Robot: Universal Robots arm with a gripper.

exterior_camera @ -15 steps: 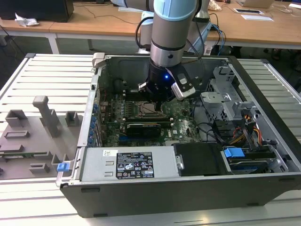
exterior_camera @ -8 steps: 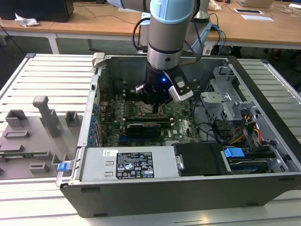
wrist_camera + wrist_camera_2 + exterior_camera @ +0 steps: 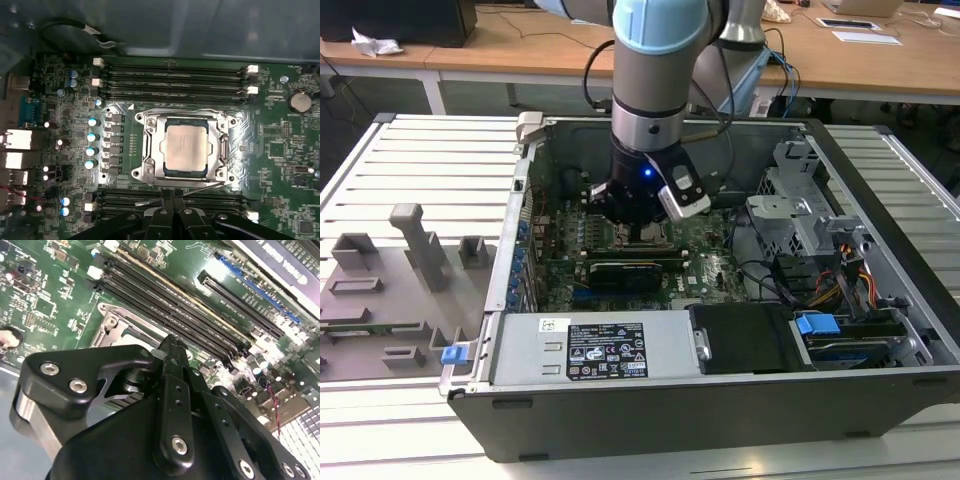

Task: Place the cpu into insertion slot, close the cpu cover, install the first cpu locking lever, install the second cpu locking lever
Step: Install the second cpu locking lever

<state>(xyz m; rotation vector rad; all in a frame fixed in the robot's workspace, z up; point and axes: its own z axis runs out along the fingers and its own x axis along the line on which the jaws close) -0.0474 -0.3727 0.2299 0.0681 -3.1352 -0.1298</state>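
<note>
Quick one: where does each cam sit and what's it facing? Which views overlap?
Exterior view: off the arm, looking down into the open computer case; the arm's wrist and hand hang over the motherboard.
First wrist view: on the wrist, looking straight down at the cpu seated in the insertion slot with the cpu cover down around it; hand at the edge.
Second wrist view: on the wrist, oblique and close; hand fills the foreground.
Shared: both wrist views show the memory slots and socket.

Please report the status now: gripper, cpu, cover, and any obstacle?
Gripper low over the motherboard, at the socket's edge, holding nothing. Cpu seated in slot, cover down around it. Nothing lying on the socket.
</note>
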